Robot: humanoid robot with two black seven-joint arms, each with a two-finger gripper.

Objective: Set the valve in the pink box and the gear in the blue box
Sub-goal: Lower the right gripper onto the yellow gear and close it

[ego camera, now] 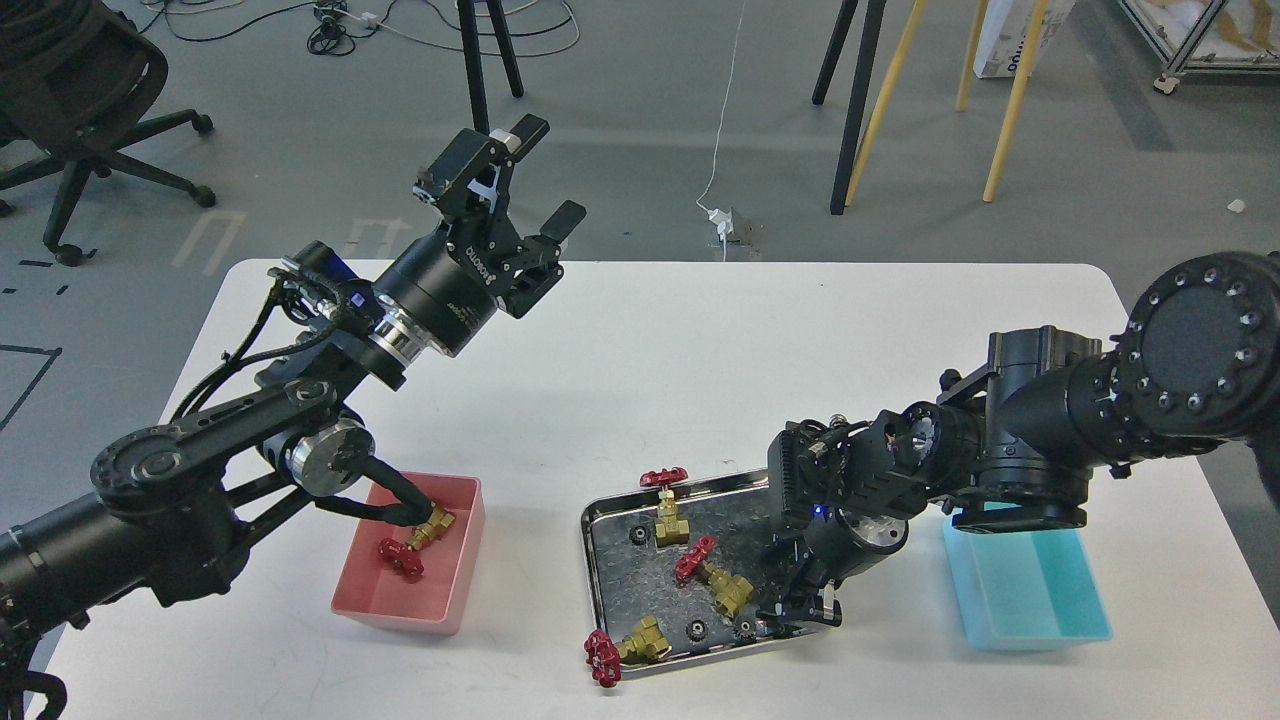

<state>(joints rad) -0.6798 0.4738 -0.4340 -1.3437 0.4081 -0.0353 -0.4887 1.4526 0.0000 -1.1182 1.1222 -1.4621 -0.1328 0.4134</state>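
Note:
One valve (410, 540) lies in the pink box (400, 608) at the front left. Three more valves (665, 503) (715, 577) (628, 648) lie in the metal tray (592, 570); the front one's red wheel hangs over the rim. Small black gears (637, 535) (697, 630) (745, 630) lie in the tray too. My left gripper (540, 175) is open and empty, held high over the table's far side. My right gripper (800, 603) points down into the tray's front right corner, just right of a gear; its dark fingers cannot be told apart. The blue box (1030, 590) at the right looks empty.
The white table (700, 350) carries the boxes and the tray near its front edge. My right arm reaches over the blue box's far end. My left arm's cable hangs over the pink box. An office chair (70, 110) and stand legs are on the floor beyond.

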